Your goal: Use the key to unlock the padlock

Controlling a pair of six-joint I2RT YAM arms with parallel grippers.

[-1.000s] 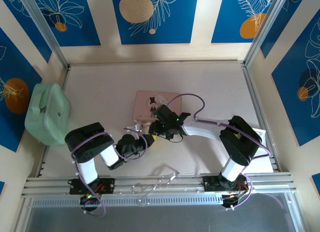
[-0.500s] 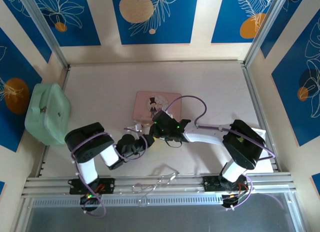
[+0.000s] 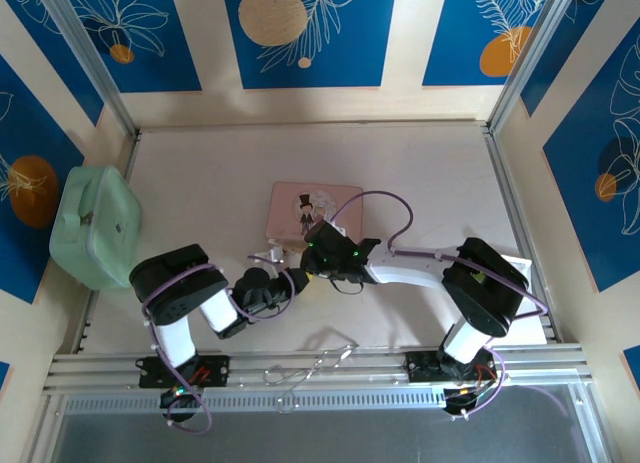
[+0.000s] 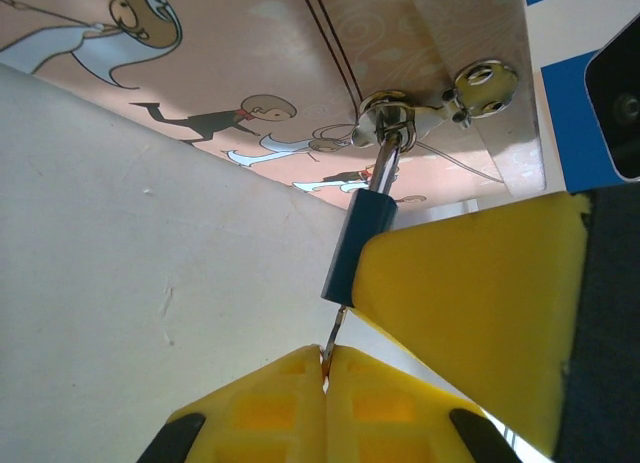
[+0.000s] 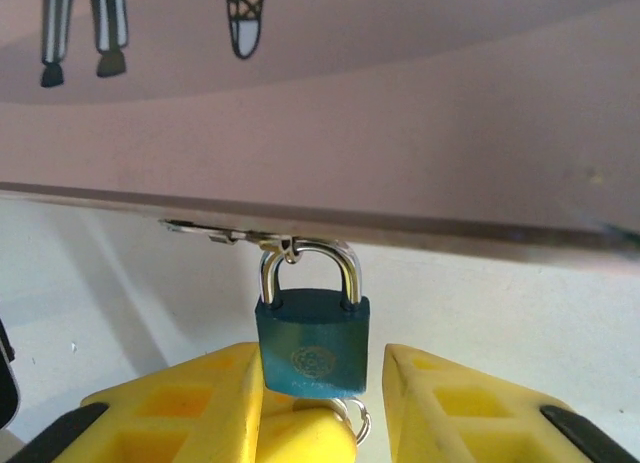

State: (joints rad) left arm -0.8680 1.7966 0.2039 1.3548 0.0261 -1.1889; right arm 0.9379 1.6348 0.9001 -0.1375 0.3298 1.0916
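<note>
The small teal-blue padlock (image 5: 312,343) hangs by its silvery shackle from the hasp (image 5: 235,236) on the pink tin's (image 3: 312,205) near edge. My right gripper (image 5: 322,355) is open around the lock body. Its left finger (image 5: 200,398) touches the lock's side, while the right finger (image 5: 470,403) stands a little apart. From below, my left gripper (image 4: 326,355) is shut on the key (image 4: 332,335), whose thin blade runs up to the underside of the padlock (image 4: 358,245). In the top view both grippers meet just before the tin, the left gripper (image 3: 283,275) under the right gripper (image 3: 302,255).
A mint-green case (image 3: 95,226) stands at the table's left wall. A bent wire piece (image 3: 312,363) lies on the front rail between the arm bases. White paper (image 3: 530,268) sits by the right arm. A key ring (image 5: 357,420) hangs under the lock.
The right arm has shifted slightly left toward the lock, and its jaws have narrowed around the lock body. The left gripper has stayed shut on the key without moving.
</note>
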